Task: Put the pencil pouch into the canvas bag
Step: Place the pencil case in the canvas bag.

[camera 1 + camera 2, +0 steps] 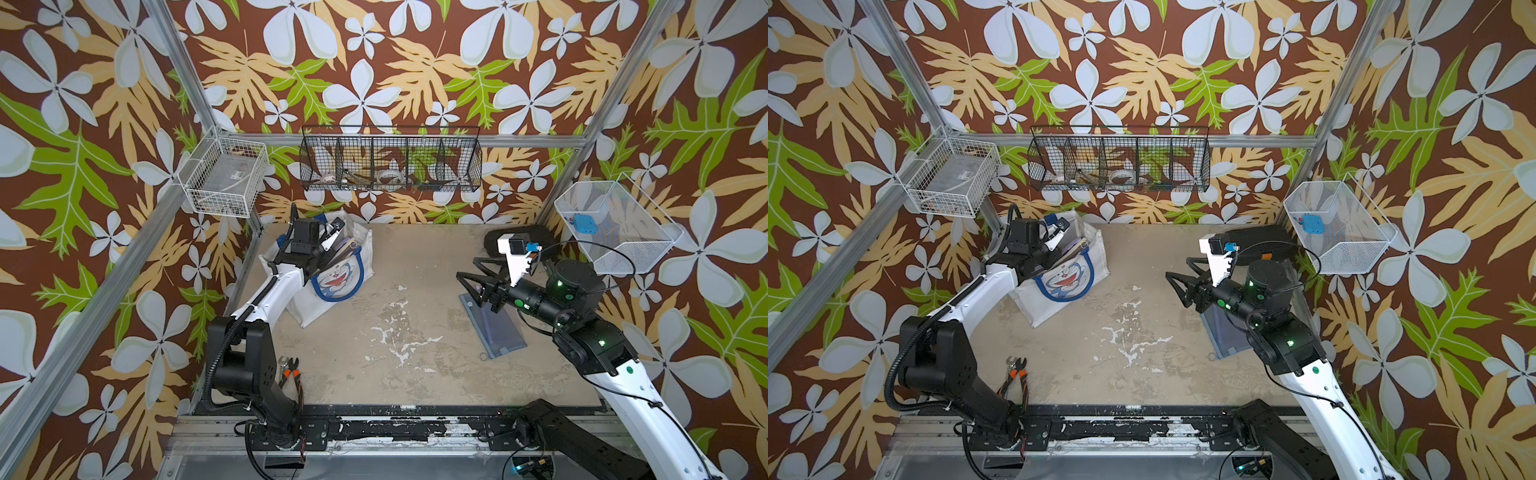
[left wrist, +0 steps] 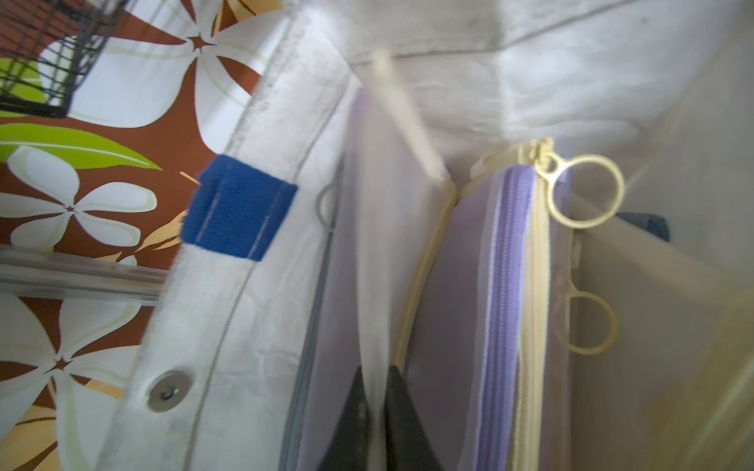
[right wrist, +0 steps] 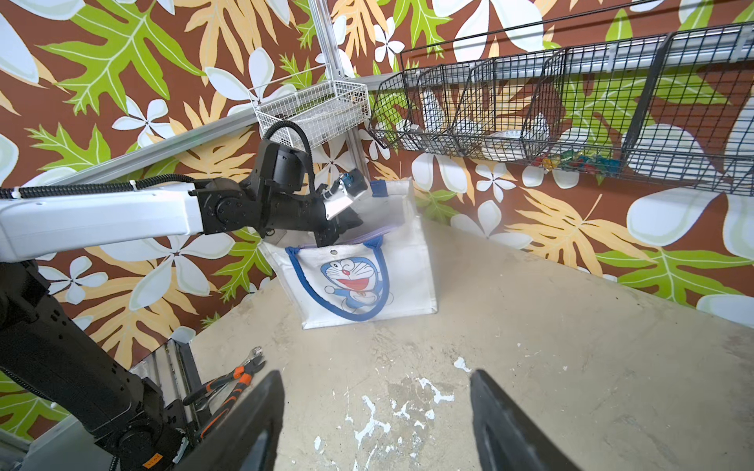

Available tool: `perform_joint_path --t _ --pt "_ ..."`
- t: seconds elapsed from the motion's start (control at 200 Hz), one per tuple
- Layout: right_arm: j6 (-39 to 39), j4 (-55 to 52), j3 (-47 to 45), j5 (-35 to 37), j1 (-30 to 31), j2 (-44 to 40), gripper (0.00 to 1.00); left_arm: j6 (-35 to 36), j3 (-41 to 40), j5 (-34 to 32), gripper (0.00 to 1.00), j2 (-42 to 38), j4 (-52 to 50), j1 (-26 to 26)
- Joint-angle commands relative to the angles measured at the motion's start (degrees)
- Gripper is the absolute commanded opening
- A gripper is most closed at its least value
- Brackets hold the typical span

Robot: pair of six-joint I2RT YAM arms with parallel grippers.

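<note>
If the barely parted left pincer (image 2: 377, 393), whose grip I cannot tell, pinches the pouch (image 2: 373, 253) inside the bag (image 2: 212, 326), lifting drags it out.

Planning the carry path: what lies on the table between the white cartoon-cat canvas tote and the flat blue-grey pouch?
Nothing: bare tabletop from tote to pouch, in both top views.

The canvas bag (image 1: 322, 309) stands back left, pencil pouch (image 2: 391, 244) inside; pliers (image 1: 291, 372) front left, another pouch (image 1: 498, 328) right.
</note>
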Motion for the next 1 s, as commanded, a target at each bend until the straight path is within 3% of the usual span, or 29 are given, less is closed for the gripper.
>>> perform_joint_path --t 0.0,0.085,0.25,0.385,0.48,0.57,0.691,0.821,0.901,0.991 --pt "0.2 0.5 0.0 0.2 0.0 -0.1 0.73 -4.8 3.0 0.4 0.44 -0.4 -4.6 0.2" --pt "-0.2 0.1 0.3 0.7 0.1 0.0 0.73 -6.5 5.1 0.4 0.53 -1.0 -7.4 0.2" --pt "-1.5 -2.6 0.6 2.4 0.1 0.7 0.76 -15.3 8.1 -1.2 0.55 -4.3 -12.3 -0.6" --pt "-5.3 -9.0 1.1 7.2 0.0 2.2 0.80 -22.5 4.4 -3.7 0.59 -11.1 -13.6 -2.3" --pt "-7.8 -12.2 0.8 9.1 0.0 3.8 0.82 -29.1 -0.1 -1.0 0.60 -19.1 -11.1 -3.4" --pt "-8.7 -13.2 -0.5 11.1 -0.3 5.8 0.84 -37.5 -7.1 6.0 0.68 -27.7 -5.9 -5.2" --pt "-9.2 -13.3 -2.8 11.9 -3.6 10.4 0.86 -43.8 -14.6 7.1 0.71 -34.5 -2.4 -14.7" --pt "-8.7 -11.0 -4.8 4.0 -11.6 17.6 0.86 -50.1 -23.4 6.1 0.71 -39.1 5.2 -27.7" --pt "-10.8 -13.5 -2.4 7.6 -13.0 23.2 0.86 -52.7 -27.8 6.8 0.71 -39.5 9.5 -32.9" --pt "-13.4 -15.7 -0.7 13.7 -13.1 28.9 0.85 -55.2 -33.1 11.0 0.71 -39.8 14.7 -34.8"
